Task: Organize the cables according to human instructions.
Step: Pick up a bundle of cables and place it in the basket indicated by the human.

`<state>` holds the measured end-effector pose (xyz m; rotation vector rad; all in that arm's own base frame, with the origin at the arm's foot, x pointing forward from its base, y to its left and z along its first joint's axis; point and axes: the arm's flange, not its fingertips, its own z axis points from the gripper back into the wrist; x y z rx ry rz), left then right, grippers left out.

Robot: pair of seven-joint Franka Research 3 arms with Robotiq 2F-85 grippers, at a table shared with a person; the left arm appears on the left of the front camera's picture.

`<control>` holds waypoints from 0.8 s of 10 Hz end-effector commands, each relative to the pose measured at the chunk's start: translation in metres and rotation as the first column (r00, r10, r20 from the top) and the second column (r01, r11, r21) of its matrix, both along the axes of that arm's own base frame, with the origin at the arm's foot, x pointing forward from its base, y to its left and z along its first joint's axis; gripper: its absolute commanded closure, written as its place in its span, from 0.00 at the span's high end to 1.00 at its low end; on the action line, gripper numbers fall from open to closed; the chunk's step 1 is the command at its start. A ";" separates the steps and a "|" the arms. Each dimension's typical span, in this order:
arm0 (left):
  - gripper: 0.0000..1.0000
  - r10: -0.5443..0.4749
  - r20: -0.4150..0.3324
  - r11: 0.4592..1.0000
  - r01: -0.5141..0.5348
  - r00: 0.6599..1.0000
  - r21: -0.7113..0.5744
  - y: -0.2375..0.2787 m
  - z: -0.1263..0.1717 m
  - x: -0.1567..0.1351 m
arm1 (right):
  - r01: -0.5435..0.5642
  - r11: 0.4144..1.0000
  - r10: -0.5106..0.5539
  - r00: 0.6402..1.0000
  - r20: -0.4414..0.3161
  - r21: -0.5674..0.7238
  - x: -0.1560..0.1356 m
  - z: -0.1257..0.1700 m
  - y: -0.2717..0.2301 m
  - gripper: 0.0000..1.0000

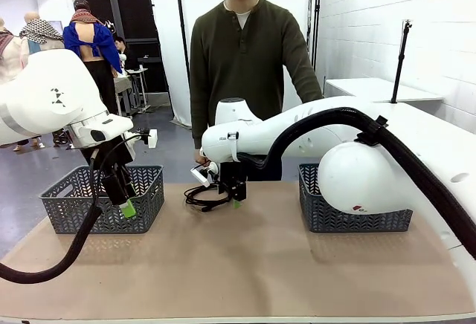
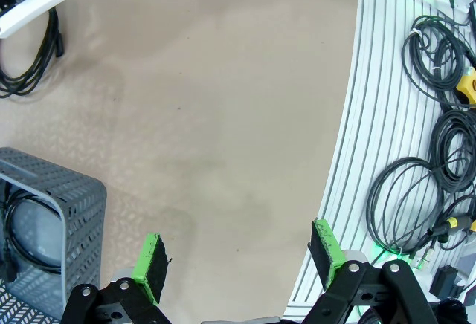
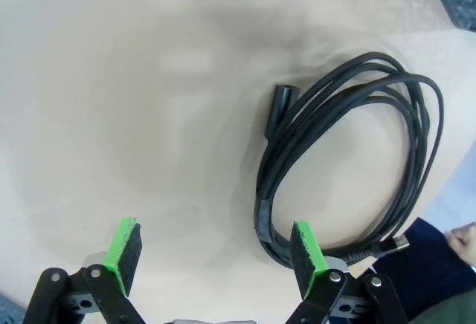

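One coiled black cable [image 3: 349, 153] lies on the brown table [image 1: 253, 264] near the far edge, just in front of the person [image 1: 245, 71]. Our right gripper [image 3: 216, 257] hangs over it with the jaws wide open and holds nothing; one pad stands beside the loop. We judge the reach for pickup is in hand; next we must lower and close on the strands. Our left gripper [image 2: 242, 264] is open and empty beside the left basket [image 1: 67, 205], where another cable [image 2: 26, 227] rests. We can read no writing.

Front camera facing across the table [image 1: 245, 264]; both wrist cameras close above it, sharing one coiled cable [image 3: 349, 153].
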<state>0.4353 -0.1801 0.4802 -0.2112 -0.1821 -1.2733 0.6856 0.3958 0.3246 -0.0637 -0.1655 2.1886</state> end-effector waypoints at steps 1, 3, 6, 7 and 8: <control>1.00 0.004 0.009 1.000 -0.004 1.000 -0.002 0.000 0.001 0.000 | 0.035 0.999 -0.035 0.999 0.016 -0.011 0.019 -0.001 0.011 1.00; 1.00 0.004 0.009 1.000 -0.004 1.000 -0.002 0.000 0.001 0.000 | 0.033 0.999 -0.033 0.999 -0.004 -0.015 0.023 -0.004 0.013 1.00; 1.00 0.004 0.009 1.000 -0.004 1.000 -0.002 0.000 0.001 0.000 | 0.030 0.999 -0.031 0.999 -0.039 -0.041 0.027 -0.009 0.014 1.00; 1.00 0.004 0.009 1.000 -0.004 1.000 -0.002 0.000 0.001 0.000 | 0.028 0.999 -0.030 0.998 -0.051 -0.044 0.028 -0.010 0.014 1.00; 1.00 0.004 0.009 1.000 -0.004 1.000 -0.002 0.000 0.001 0.000 | 0.024 0.998 -0.027 0.998 -0.054 -0.054 0.030 -0.012 0.015 1.00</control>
